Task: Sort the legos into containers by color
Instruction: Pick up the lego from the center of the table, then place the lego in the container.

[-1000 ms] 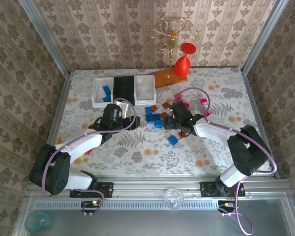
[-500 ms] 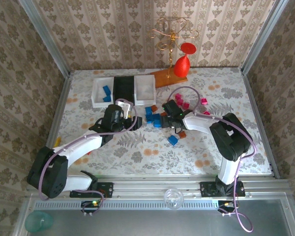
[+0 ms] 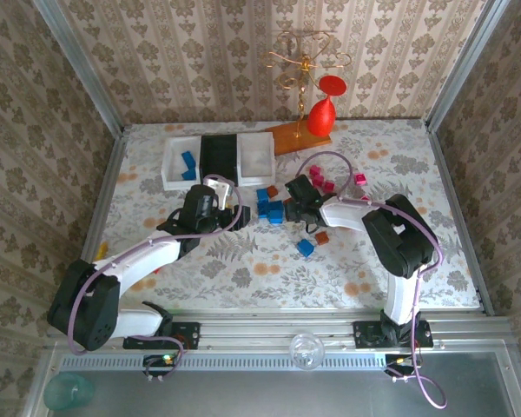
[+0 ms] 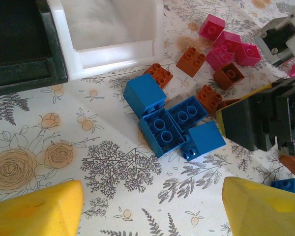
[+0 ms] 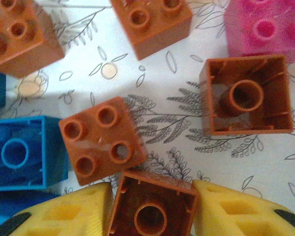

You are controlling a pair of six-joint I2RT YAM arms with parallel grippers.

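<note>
My right gripper (image 5: 152,189) is closing on a brown-orange lego (image 5: 152,209), which shows its hollow underside between the yellow fingers (image 5: 64,216). More brown-orange legos (image 5: 102,140), a blue one (image 5: 19,160) and a magenta one (image 5: 265,27) lie just ahead. In the top view this gripper (image 3: 295,195) sits in the lego pile. My left gripper (image 4: 152,196) is open and empty, just short of a blue lego cluster (image 4: 169,125). The white container (image 3: 181,162) holds blue legos; the black container (image 3: 218,156) and the other white container (image 3: 256,156) stand beside it.
A red goblet (image 3: 323,109) and a wooden base with gold wire stand (image 3: 286,137) are behind the pile. Magenta legos (image 3: 359,179) lie to the right, and a lone blue lego (image 3: 306,248) lies nearer. The right gripper's black body (image 4: 265,118) is close beside the blue cluster.
The right gripper has lowered into the lego pile. The left arm has barely shifted.
</note>
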